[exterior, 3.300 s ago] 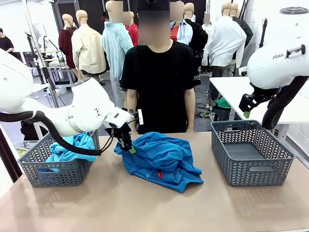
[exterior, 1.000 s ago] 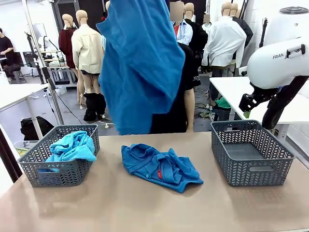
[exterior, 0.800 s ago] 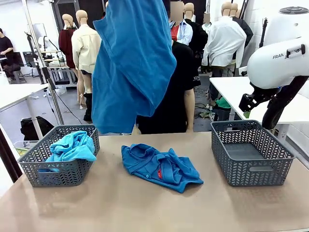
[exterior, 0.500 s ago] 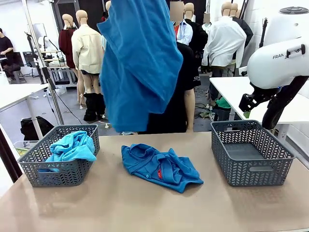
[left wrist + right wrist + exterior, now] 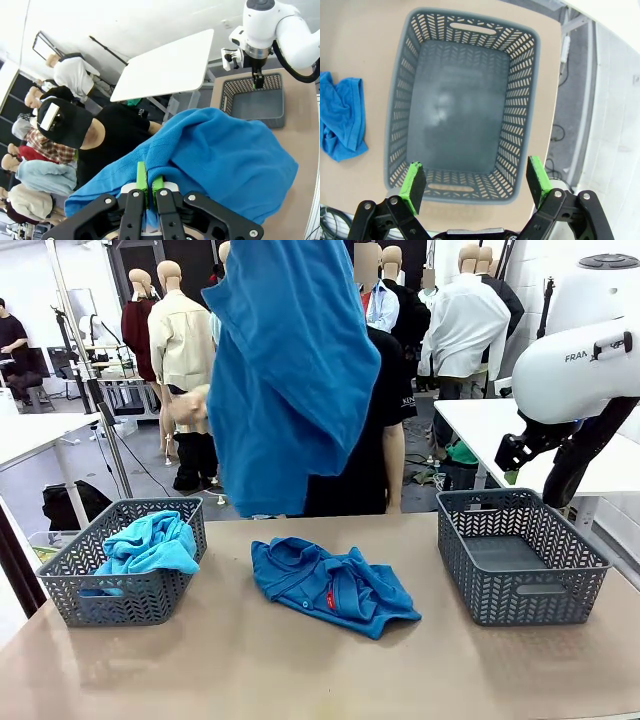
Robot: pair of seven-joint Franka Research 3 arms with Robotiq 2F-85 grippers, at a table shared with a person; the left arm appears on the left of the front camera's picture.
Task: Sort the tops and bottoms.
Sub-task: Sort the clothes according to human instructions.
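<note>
A royal-blue top (image 5: 290, 370) hangs high over the table's far side, in front of the person; in the left wrist view my left gripper (image 5: 147, 183) is shut on a fold of this top (image 5: 225, 160). The person's hand (image 5: 190, 406) shows past its left edge. Another blue top (image 5: 330, 585) with a small red tag (image 5: 330, 600) lies crumpled mid-table and also appears in the right wrist view (image 5: 340, 117). A turquoise garment (image 5: 150, 543) fills the left basket (image 5: 125, 595). My right gripper (image 5: 476, 176) hovers open above the empty right basket (image 5: 465, 25), its fingers holding nothing.
The right arm (image 5: 580, 370) hangs above the grey right basket (image 5: 520, 590) at the table's right side. The person in black (image 5: 370, 430) stands at the far edge. Bare tabletop (image 5: 300, 670) stretches along the near side.
The left arm has lifted the top off the pile and out of the front view's upper edge. Over the last second the hanging top swayed, and the person's hand came out past its left edge.
</note>
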